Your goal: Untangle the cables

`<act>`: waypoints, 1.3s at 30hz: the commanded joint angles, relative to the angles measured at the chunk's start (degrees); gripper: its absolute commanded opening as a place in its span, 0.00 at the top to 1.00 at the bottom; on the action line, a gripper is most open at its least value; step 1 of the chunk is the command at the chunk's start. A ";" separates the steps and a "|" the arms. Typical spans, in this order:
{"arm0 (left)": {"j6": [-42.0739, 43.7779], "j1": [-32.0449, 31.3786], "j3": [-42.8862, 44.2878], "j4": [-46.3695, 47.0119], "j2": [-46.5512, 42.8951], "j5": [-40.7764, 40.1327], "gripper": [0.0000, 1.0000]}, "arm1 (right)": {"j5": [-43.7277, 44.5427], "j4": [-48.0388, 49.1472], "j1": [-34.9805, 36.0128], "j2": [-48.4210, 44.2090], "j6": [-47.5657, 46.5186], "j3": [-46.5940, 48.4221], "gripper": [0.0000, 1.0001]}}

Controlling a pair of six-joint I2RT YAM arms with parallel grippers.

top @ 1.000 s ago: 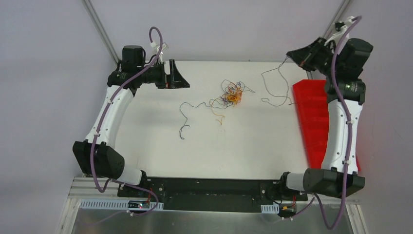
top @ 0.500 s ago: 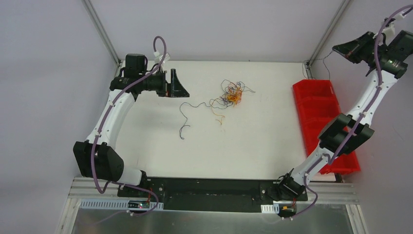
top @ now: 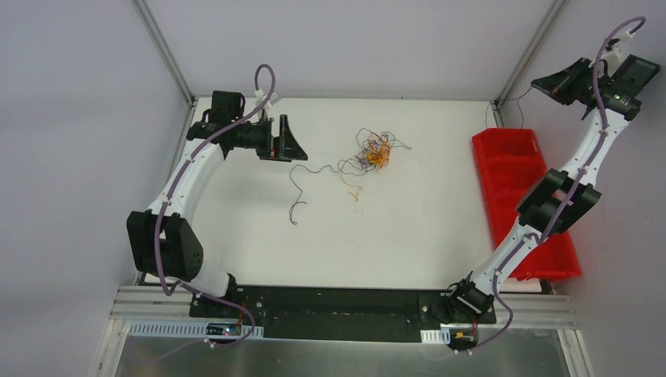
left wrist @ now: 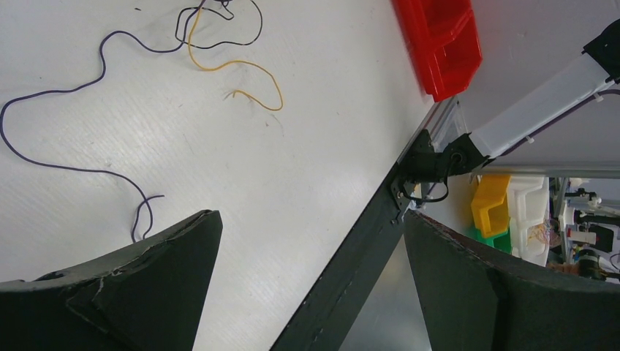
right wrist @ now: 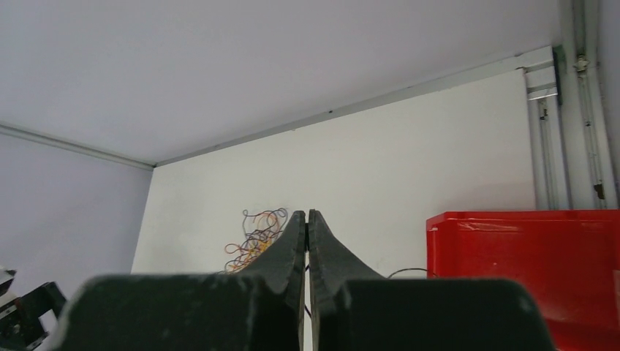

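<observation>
The cables (top: 374, 151) are seen balled at 12 o'clock on the table (top: 408, 236), with a purple strand (left wrist: 45, 92) trailed from them toward 8 o'clock. At their 9 o'clock the left gripper (top: 305, 151) is held with its jaws spread wide. At 2 o'clock, past the far end of the red bin (top: 510, 169), the right gripper (top: 539, 82) is held high, pinched on a dark cable (top: 517, 97) that hangs from it.
</observation>
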 commanded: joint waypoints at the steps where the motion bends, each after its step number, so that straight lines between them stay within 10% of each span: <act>1: 1.53 -0.08 -0.12 0.53 0.45 1.93 0.00 | 7.42 1.50 0.05 -0.93 -5.57 -3.76 1.00; 39: 3.27 -0.05 -4.79 0.82 0.73 0.22 0.00 | 35.82 -8.09 8.04 0.52 -28.64 -15.00 0.94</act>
